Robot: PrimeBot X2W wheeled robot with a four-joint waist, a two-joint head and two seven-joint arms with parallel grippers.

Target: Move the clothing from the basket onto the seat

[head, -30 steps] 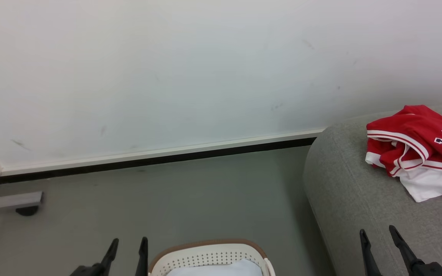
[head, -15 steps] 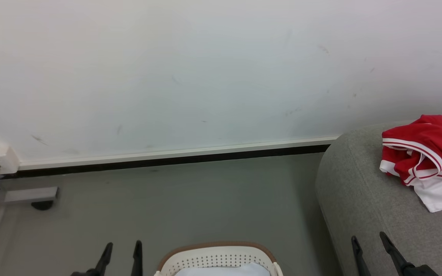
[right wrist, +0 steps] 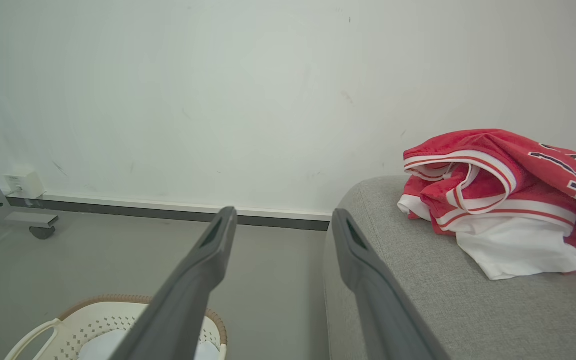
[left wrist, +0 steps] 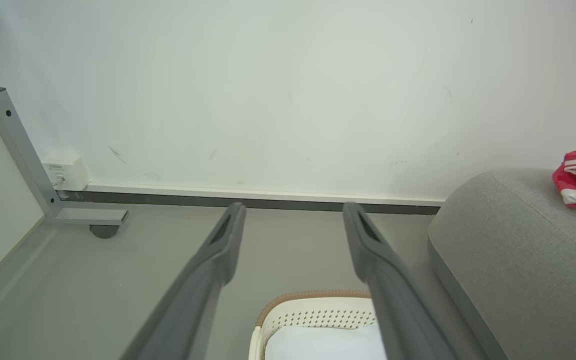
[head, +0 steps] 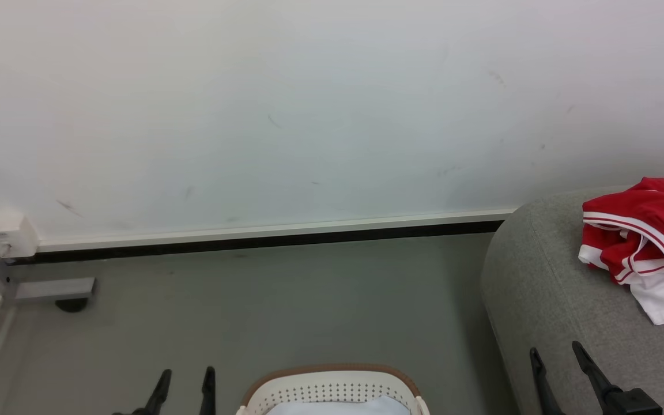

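Note:
Red clothing [head: 643, 230] with white trim lies bunched on the grey seat [head: 545, 300] at the right; the right wrist view shows the clothing [right wrist: 498, 190] on the seat [right wrist: 418, 295] with a dark number on it. The cream basket [head: 332, 389] with a brown rim sits at the bottom centre, white clothing inside it. My left gripper [head: 187, 374] stands open left of the basket, with nothing between its fingers. My right gripper [head: 557, 354] is open over the seat's front edge, also holding nothing. The left wrist view shows the basket [left wrist: 313, 315] below the fingers.
A white wall with a dark baseboard [head: 251, 242] runs across the back. A grey metal frame foot with a caster [head: 58, 291] and a white wall box [head: 9, 236] stand at the far left. Grey floor [head: 280, 311] lies between basket and wall.
The whole head picture has shifted rightward, so the camera has turned left. Both grippers stay open and hold nothing, and the clothing lies unmoved on the seat.

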